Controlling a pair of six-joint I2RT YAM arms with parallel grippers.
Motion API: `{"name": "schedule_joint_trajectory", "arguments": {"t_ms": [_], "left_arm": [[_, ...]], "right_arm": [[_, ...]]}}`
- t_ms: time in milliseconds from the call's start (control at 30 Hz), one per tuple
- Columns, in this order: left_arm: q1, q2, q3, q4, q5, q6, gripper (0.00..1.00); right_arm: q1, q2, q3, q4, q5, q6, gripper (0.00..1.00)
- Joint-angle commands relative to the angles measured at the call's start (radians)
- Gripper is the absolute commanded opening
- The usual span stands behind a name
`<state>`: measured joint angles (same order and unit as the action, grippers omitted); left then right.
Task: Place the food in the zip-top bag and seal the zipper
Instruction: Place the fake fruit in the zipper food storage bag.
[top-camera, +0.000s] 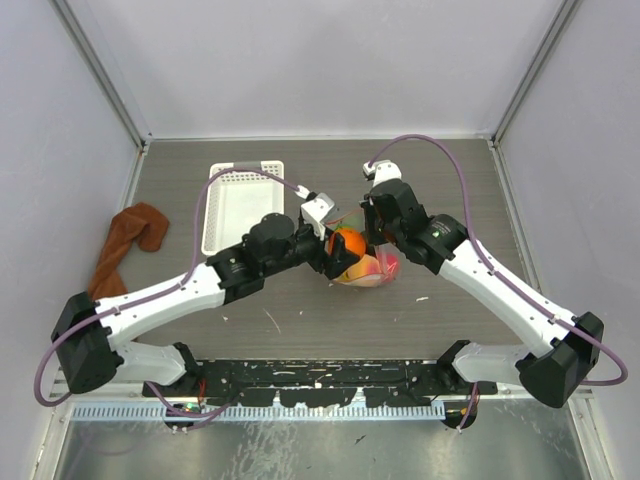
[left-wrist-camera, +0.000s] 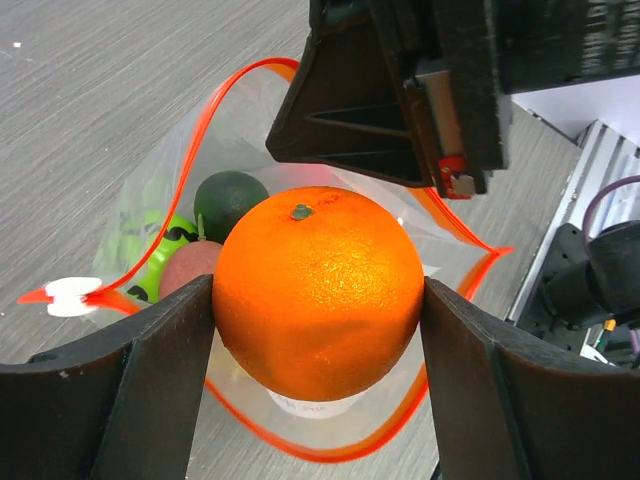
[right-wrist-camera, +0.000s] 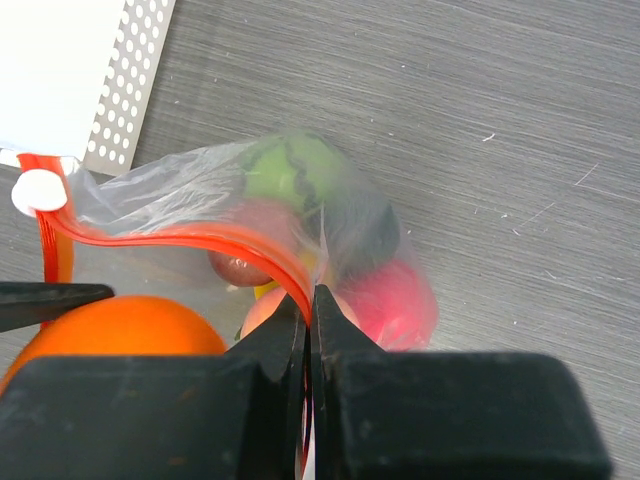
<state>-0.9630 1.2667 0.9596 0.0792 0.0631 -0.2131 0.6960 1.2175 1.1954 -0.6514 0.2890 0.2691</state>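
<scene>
Now left gripper (top-camera: 333, 247) clamps a round orange toy fruit (left-wrist-camera: 318, 290) over, perhaps inside, the clear crinkly bag (right-wrist-camera: 180, 195); right gripper (right-wrist-camera: 308, 322) pinches its red-orange zipper strip (right-wrist-camera: 200, 240).

One orange (left-wrist-camera: 318, 290), at least five other toy foods (left-wrist-camera: 228, 200), one clear bag (right-wrist-camera: 180, 195), one white basket (top-camera: 240, 205), one brown cloth (top-camera: 128, 240).

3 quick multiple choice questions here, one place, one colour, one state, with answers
1. From above, the white basket lies A left of the zip-top bag B right of it C on it
2. The fruit in the left claw is A yellow B orange C green
3. The right claw is A open B shut on the fruit C shut on the zipper
A, the top view shows it left; B, it is orange all over; C, it pinches the red strip.
</scene>
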Motion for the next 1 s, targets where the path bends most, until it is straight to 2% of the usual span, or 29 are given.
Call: {"name": "schedule_joint_trajectory", "arguments": {"t_ms": [0, 400, 600, 967], "left_arm": [[-0.009, 0.043, 0.066, 0.066, -0.046, 0.032, 0.59], [-0.01, 0.144, 0.132, 0.085, -0.099, 0.031, 0.71], [-0.012, 0.113, 0.13, 0.044, -0.109, 0.015, 0.81], [-0.012, 0.055, 0.133, -0.043, -0.106, -0.012, 0.87]], "right_arm": [[-0.006, -0.038, -0.001, 0.052, -0.005, 0.015, 0.06], [-0.005, -0.042, -0.012, 0.061, -0.014, 0.022, 0.06], [-0.004, -0.048, -0.019, 0.061, -0.008, 0.022, 0.06], [-0.006, -0.043, -0.021, 0.065, -0.016, 0.022, 0.06]]}}
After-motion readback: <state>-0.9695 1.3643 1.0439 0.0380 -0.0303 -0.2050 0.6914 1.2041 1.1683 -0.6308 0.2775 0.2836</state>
